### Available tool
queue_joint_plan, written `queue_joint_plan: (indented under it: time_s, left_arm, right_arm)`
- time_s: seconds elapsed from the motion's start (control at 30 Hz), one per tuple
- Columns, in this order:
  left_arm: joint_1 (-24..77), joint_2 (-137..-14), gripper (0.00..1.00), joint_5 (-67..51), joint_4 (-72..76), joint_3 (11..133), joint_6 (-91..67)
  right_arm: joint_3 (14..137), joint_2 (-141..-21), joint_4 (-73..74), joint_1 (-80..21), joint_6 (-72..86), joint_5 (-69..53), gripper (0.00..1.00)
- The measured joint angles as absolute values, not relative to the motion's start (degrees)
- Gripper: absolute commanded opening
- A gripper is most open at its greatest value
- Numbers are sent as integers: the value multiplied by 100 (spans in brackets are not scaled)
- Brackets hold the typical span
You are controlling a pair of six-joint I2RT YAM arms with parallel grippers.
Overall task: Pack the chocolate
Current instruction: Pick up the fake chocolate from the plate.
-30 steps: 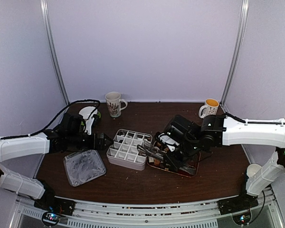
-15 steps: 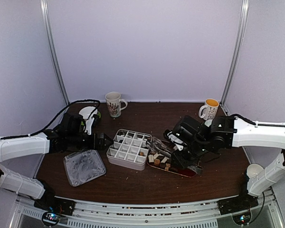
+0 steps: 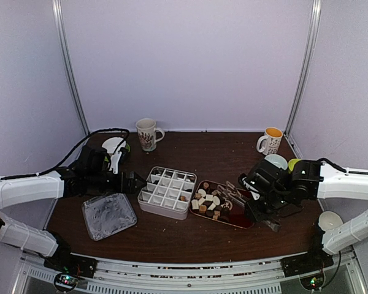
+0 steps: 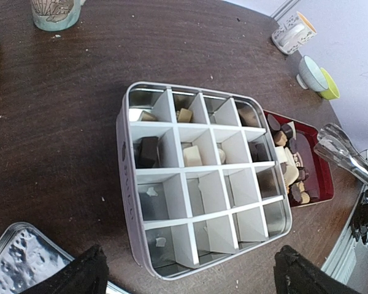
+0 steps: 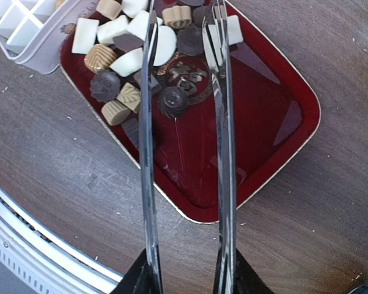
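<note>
Right gripper [image 5: 187, 278] clamps metal tongs [image 5: 148, 153], blades apart; chocolate pieces [image 5: 127, 61] lie in the red tray [image 5: 276, 122] ahead, beneath the tong tips. Left gripper [image 4: 190, 274] spread wide, partitioned tin [image 4: 126, 177] directly ahead.

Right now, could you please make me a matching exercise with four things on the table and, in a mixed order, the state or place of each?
1. divided box
2. red tray
3. tongs
4. silver lid

A. gripped by the right gripper, arms apart, nothing between them
B. lies flat, left of the divided box
C. chocolate piled at one end
D. some cells filled, others empty

Pairs: 1-D, 2-C, 3-A, 4-B
</note>
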State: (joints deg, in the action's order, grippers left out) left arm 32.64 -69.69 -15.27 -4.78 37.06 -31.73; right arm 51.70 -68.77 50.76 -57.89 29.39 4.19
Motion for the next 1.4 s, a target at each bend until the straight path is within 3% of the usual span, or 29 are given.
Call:
queue_joint_plan:
  time_s: [0.97, 1.4]
  left_arm:
    - [3264, -5614, 97, -1570, -45, 3105, -3092]
    - [3264, -5463, 97, -1564, -3, 3039, -3057]
  right_arm:
    - [4676, -6598, 5437, -5470, 2995, -749, 35]
    - [4639, -7067, 5367, -5559, 2976, -810, 33]
